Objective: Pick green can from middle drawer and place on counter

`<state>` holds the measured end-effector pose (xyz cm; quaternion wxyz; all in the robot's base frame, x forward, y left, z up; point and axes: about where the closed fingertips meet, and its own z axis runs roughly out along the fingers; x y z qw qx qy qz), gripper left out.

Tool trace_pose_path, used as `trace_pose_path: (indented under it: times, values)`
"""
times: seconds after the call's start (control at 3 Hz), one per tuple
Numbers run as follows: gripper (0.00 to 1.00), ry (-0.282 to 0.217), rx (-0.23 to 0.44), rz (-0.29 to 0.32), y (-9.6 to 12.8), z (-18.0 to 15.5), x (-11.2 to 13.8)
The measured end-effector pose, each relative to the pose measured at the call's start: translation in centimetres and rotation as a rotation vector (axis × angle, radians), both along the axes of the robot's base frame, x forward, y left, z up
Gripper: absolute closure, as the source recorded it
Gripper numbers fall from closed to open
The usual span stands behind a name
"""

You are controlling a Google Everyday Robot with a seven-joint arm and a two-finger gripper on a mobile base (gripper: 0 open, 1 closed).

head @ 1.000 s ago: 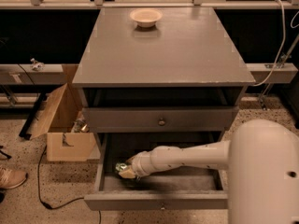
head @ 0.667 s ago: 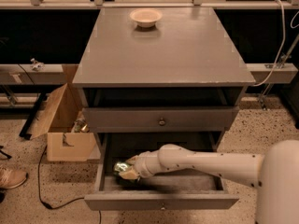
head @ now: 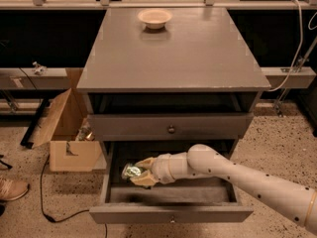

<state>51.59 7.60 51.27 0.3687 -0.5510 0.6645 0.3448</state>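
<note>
Reaching into the wide grey wooden middle drawer, which stands pulled open, the pale jointed robot arm is recorded with its two-finger gripper raised, toward the drawer's left wall.

Item held: one small, dented green can of metal, pinched between the two beige fingers, which are pressed against its sides. The green can is raised off the drawer floor.

Destination: the large flat matte grey counter, on which a shallow cream bowl is set near the far edge.

Progress, as judged: the grasp is made. The lift out of the drawer, the carry upward and the placing on the counter are not yet done.

Also noted: an open brown cardboard box on the floor, left of the cabinet.
</note>
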Motion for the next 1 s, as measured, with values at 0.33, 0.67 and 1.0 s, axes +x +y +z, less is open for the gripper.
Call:
trace_pose_path:
  times: [0.33,0.67,1.0]
  values:
    - [1.00,0.000,-0.001,0.000,0.0,0.0,0.0]
    - [1.00,-0.064,0.025,0.012,-1.0,3.8,0.1]
    - [1.00,-0.197,0.029,0.038,-3.5,13.5,0.6]
